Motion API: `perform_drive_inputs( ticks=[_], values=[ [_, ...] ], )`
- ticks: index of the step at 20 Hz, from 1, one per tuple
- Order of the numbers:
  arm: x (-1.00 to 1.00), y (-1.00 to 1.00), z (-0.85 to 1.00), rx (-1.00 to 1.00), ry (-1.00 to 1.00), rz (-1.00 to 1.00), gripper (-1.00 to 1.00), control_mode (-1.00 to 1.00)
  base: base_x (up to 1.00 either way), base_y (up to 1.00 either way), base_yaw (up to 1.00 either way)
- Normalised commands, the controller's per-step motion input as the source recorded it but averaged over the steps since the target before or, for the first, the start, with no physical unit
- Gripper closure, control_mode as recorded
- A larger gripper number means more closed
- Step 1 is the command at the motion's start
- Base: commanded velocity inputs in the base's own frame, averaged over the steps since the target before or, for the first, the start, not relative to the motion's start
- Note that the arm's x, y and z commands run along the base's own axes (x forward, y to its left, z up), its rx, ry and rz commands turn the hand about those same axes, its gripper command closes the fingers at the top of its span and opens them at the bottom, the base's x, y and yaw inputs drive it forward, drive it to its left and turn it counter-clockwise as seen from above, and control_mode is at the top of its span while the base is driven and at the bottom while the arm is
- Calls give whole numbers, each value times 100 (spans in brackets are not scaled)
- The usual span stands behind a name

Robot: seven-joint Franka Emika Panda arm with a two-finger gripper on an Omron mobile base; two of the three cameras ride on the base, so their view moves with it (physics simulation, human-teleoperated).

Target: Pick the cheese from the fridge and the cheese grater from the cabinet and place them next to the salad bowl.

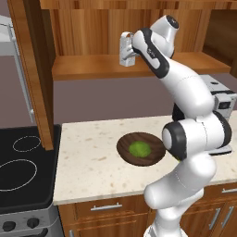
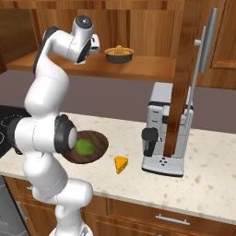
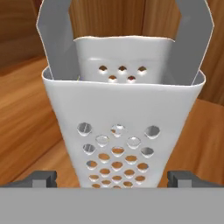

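Fingers spread wide at the grater, nothing grasped.

We find the fingers [image 3: 112, 178] fully apart, one tip either side of the grater [image 3: 120, 131], which stands upright on the cabinet [image 1: 139, 65] shelf. A small bowl [image 2: 119, 54] sits further along that shelf. On the surface [image 2: 207, 184] below, the cheese [image 2: 121, 163] lies just beside the salad bowl [image 2: 99, 147], near a coffee machine [image 2: 163, 133].

arm reaches up and forward, fingers [image 3: 43, 178] spread wide apart.
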Motion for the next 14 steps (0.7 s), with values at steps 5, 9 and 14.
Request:
perform_drive_inputs(
  ticks=[5, 9, 14],
  values=[
    [10, 1, 0, 0, -1, 0, -100, -100, 0, 0, 0],
    [11, 2, -2, 0, 0, 0, -100, -100, 0, 0, 0],
    [12, 3, -3, 0, 0, 0, -100, -100, 0, 0, 0]
  ],
)
